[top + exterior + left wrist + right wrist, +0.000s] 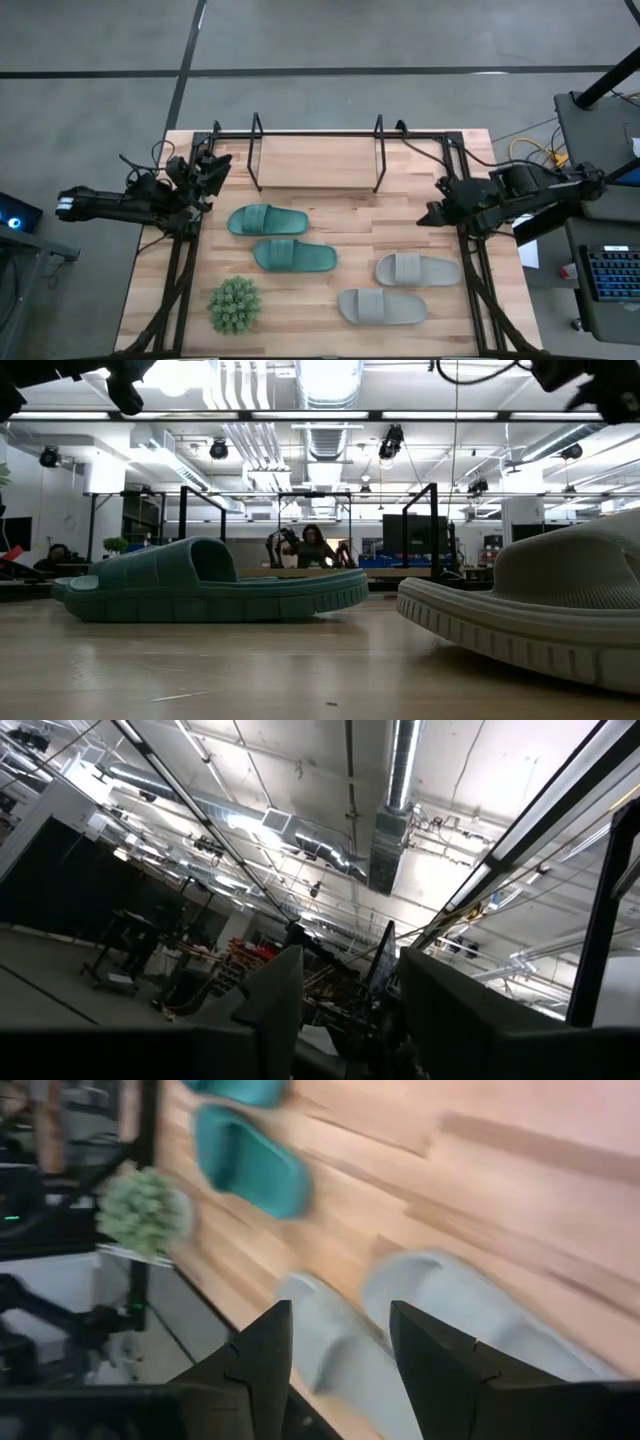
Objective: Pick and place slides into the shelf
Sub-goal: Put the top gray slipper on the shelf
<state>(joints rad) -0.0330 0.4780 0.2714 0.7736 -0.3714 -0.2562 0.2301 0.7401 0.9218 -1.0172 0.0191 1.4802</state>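
Right tool [432,213] hangs over the right edge of the surface [330,312], fingers [262,1360] spread apart, nothing between them. Below it in the right wrist view: two light grey slides. Left tool [212,170] sits at the left edge, pointed up at the ceiling, fingers [275,995] parted, empty too. Count on the surface: four slides, all lying flat. Two teal-green ones, [266,220] and [294,257], left of centre; two grey ones, [417,269] and [380,306], to the right. One spiky green plant [235,304] near the front left. One shelf [317,160] at the back edge, no slide on it.
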